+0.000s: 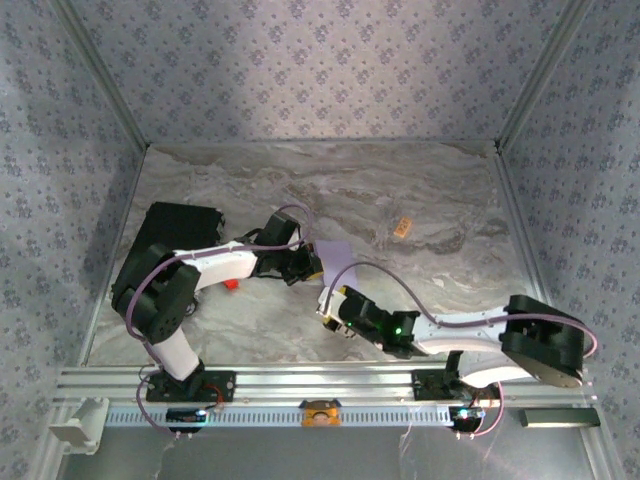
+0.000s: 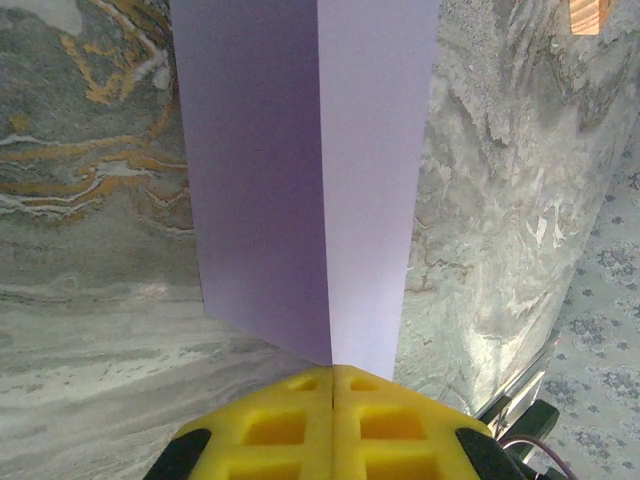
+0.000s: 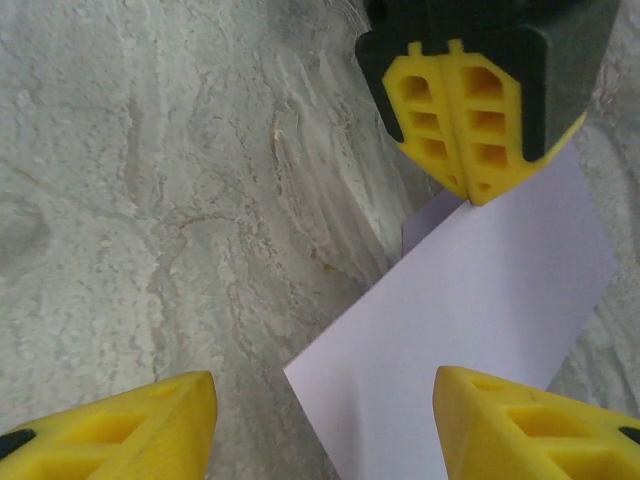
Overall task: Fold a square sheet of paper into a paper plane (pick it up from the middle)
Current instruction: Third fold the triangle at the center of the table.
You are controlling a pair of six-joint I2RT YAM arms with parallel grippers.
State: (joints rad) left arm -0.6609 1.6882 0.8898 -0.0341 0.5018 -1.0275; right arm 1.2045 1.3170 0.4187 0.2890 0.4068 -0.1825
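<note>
Your left tool [image 2: 332, 372] pinches the folded square sheet of paper [image 2: 300, 170]; your right tool [image 3: 325, 405] is spread. Pull unevenly and it could skew or tear.

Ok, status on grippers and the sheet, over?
Left gripper shut on sheet, creased down the middle. Right gripper open at its edge. Tan block well away.
</note>
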